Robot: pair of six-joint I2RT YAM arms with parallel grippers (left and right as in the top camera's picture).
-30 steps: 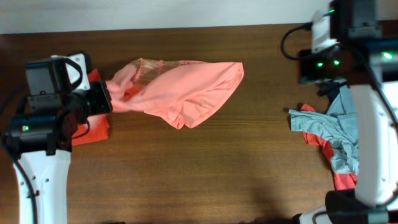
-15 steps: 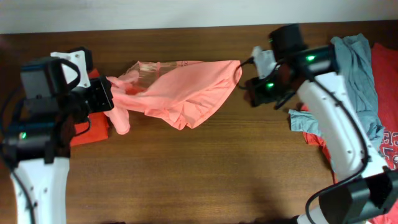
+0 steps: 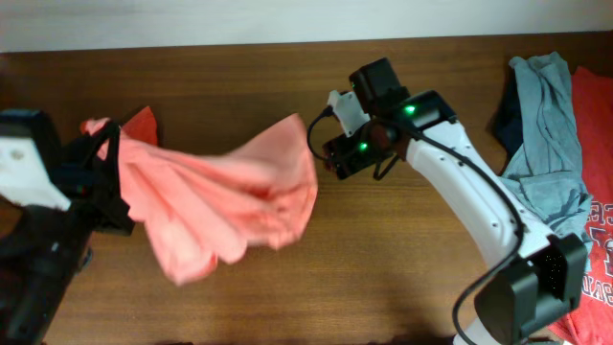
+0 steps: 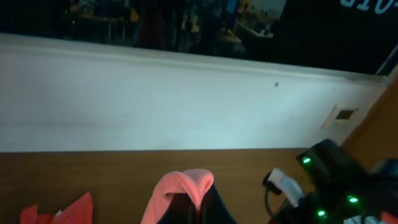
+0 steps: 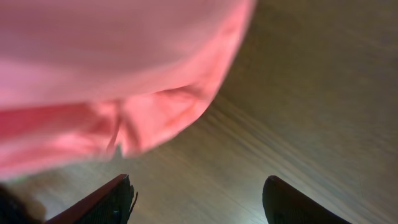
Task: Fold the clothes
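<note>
A large salmon-pink T-shirt [image 3: 225, 196] of the clothes hangs lifted off the table, spreading from the left arm towards the middle. My left gripper [image 3: 107, 158] is shut on its left end. In the left wrist view a fold of the pink shirt [image 4: 183, 185] drapes over the closed left gripper [image 4: 200, 202]. My right gripper [image 3: 321, 153] sits just beside the shirt's right edge. In the right wrist view the right gripper [image 5: 199, 202] is open, with bare wood between its fingers [image 5: 115, 200] and the pink hem [image 5: 124, 93] just ahead of them.
A pile of other clothes lies at the right: a grey-teal shirt [image 3: 546, 129], a red one [image 3: 594, 125] and a navy one [image 3: 506, 117]. A red-orange shirt [image 3: 144, 123] lies at the far left behind the raised shirt. The wooden table [image 3: 383, 278] ends at a white wall [image 4: 155, 106].
The left gripper has raised the pink shirt, which now hangs spread and blurred. The right arm swung left from the pile to the shirt's right edge, and its jaws opened.
</note>
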